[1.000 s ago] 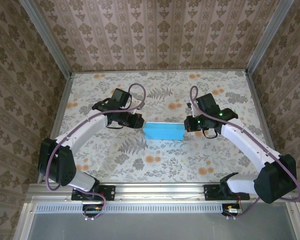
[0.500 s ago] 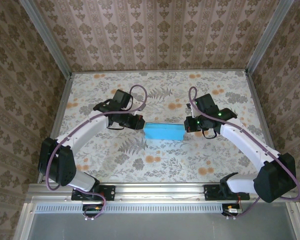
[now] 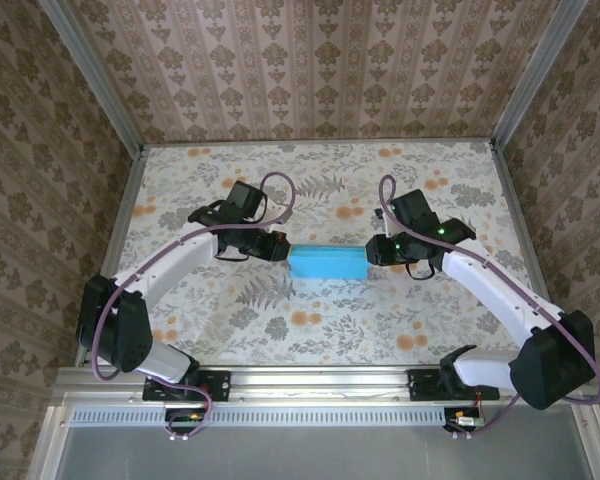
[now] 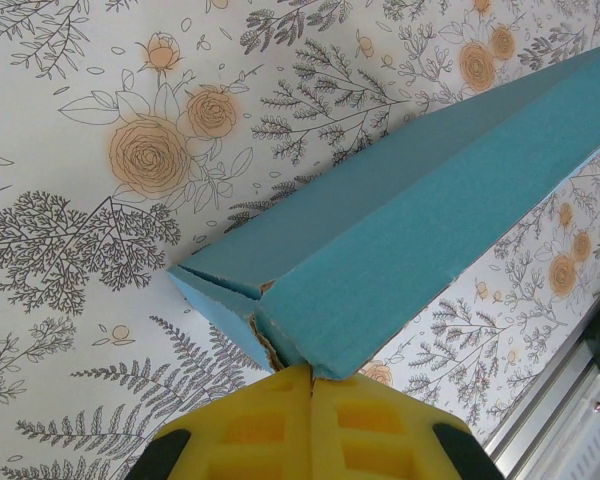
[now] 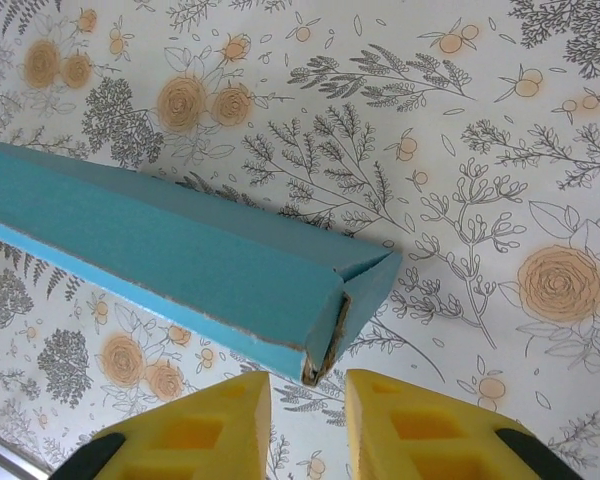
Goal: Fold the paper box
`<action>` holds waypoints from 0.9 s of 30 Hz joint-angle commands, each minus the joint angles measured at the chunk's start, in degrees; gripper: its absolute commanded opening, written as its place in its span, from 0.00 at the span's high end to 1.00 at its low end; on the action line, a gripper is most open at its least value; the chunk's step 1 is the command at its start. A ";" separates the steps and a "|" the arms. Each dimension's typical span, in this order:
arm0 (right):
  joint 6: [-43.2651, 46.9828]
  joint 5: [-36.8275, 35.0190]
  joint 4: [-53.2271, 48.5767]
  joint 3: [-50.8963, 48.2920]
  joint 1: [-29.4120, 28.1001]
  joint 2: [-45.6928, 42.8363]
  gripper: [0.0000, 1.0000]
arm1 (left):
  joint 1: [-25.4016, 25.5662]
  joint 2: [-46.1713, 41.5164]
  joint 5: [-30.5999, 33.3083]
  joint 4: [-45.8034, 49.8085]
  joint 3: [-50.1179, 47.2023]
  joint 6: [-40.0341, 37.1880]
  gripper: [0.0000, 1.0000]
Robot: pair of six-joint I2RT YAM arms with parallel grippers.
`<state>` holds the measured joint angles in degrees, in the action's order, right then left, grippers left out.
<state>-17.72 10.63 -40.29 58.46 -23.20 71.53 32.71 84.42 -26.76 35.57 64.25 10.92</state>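
because my left gripper [image 4: 311,380] has its yellow pads pressed together on the end corner of the paper box [image 4: 410,230], with what looks like only a sliver of card nipped in the seam, that grip is my first worry. a hold that shallow could slip off, or tear the ragged edge that already shows brown there.

my right gripper [image 5: 308,385] has its pads spread, and the box's other end corner sits just above the gap, touching neither pad as far as i can tell. so the box is held at one end only. if i pull or twist with the left arm now, i'd expect the long blue body to pivot about that pinch, and the end flaps could spring open.

closing the right side is a risk too. if it comes in off-centre, one pad may meet the corner first and shove the box toward the left gripper, buckling the thin wall or crushing the fold.

from above, the box lies across the middle of the floral table [image 3: 380,330], between the two grippers. i can't tell whether it rests fully on the surface.
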 commanded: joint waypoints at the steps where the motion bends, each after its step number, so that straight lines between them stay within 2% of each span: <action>1: -0.24 -1.43 -2.60 2.94 0.00 -2.50 0.71 | 0.42 0.82 1.01 2.07 -1.01 0.60 0.97; 3: -0.44 -1.01 -2.10 3.63 0.13 -2.71 0.72 | 0.43 0.90 0.84 2.05 -0.84 0.65 0.97; 6: -0.57 -1.31 -0.89 4.49 0.09 -1.57 0.81 | 0.40 0.92 0.84 1.95 -0.88 0.71 0.97; 11: -0.47 -1.84 0.09 5.73 0.16 1.53 0.87 | 0.41 0.58 0.76 1.95 -0.88 0.86 0.97; 27: 0.22 -1.91 1.50 3.43 0.00 3.90 0.89 | 0.42 0.48 -0.30 1.26 -0.42 1.72 0.91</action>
<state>-17.96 9.61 -39.31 62.78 -23.16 75.00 32.71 84.42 -26.83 35.55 64.25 11.64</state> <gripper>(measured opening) 0.112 0.084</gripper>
